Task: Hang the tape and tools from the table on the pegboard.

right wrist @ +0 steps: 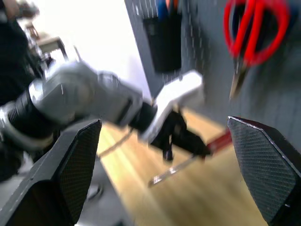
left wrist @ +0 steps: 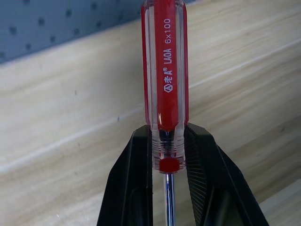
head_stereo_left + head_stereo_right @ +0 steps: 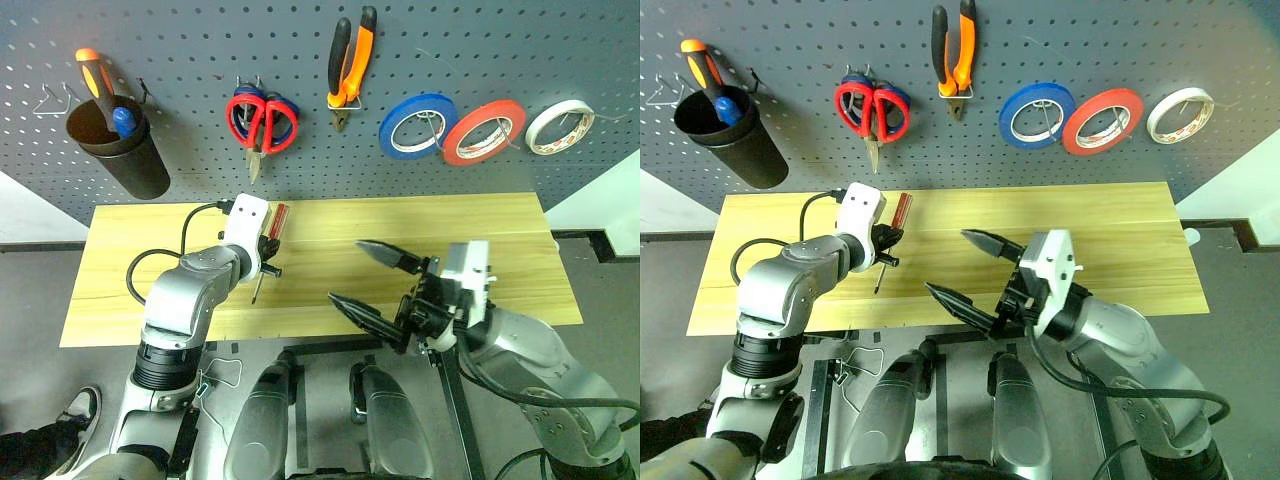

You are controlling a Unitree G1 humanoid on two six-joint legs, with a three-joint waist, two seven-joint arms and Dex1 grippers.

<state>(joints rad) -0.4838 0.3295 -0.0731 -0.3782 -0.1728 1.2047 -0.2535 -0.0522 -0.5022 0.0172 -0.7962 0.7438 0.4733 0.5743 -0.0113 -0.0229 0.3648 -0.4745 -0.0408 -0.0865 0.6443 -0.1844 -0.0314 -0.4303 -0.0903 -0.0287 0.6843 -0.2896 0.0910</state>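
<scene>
Our left jaws (image 3: 268,252) are clenched on the red-handled screwdriver (image 2: 165,89), pinching it where the handle meets the shaft, so the tool hangs lifted above the wooden surface (image 3: 480,235), handle toward the pegboard (image 3: 190,35) and tip toward us. Our right jaws (image 3: 375,285) are released, spread wide over the surface's near edge. On the pegboard, from its left: a black cup (image 3: 120,150) with two screwdrivers, the red-handled scissors (image 3: 255,120), the pliers (image 3: 350,60), a blue roll (image 3: 417,124), the red tape (image 3: 484,131) and a white roll (image 3: 559,127).
</scene>
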